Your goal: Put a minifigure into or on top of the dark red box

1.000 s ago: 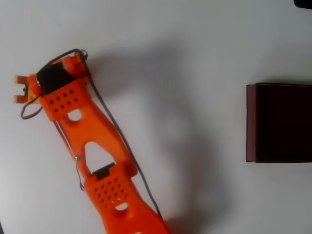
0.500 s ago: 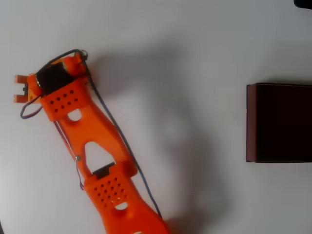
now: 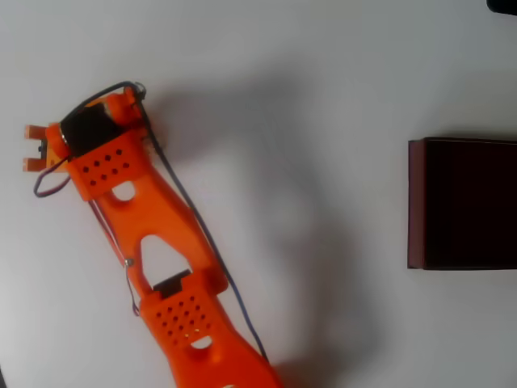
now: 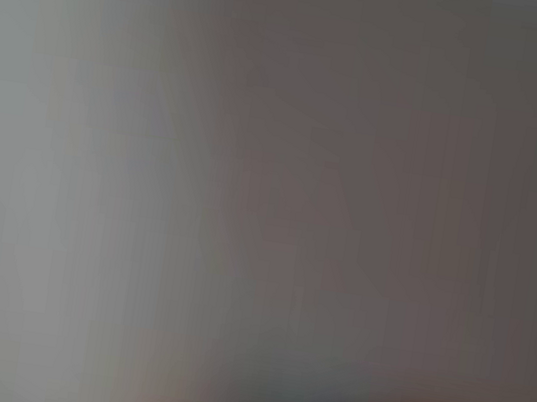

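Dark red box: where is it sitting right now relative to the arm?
In the overhead view the dark red box sits on the white table at the right edge, mid-height, partly cut off, well apart from the orange arm on the left.

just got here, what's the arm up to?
In the overhead view, the orange arm reaches toward the upper left of the white table, its pincer end near the left edge. Whether the pincer is open or shut, or holds anything, can't be told; the wrist view is too blurred to read. The large rectangular dark red box with an almost black top sits far across the table at the right edge, with nothing on it.
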You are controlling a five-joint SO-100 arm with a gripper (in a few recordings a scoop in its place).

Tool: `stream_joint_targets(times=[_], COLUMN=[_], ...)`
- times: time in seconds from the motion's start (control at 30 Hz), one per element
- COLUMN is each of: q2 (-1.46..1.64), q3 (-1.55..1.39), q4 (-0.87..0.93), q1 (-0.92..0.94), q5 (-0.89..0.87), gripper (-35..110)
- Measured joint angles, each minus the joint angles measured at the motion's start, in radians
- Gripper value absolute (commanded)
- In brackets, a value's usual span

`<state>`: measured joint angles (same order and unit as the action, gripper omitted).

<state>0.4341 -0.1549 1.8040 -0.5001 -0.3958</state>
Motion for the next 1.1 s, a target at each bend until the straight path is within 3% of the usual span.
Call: stream_joint_targets(times=[0.23,0.43,0.87,1.1], q2=[0.118,0.492,1.586,1.787], q3=[-0.169,-0.506,-1.39,-1.536], q4=[0.0,0.0,-0.041,-0.084], q1=[-0.009,0.046,0.446,0.75], q5=[0.012,0.06,0.196,0.345], gripper=[0,0,0,0])
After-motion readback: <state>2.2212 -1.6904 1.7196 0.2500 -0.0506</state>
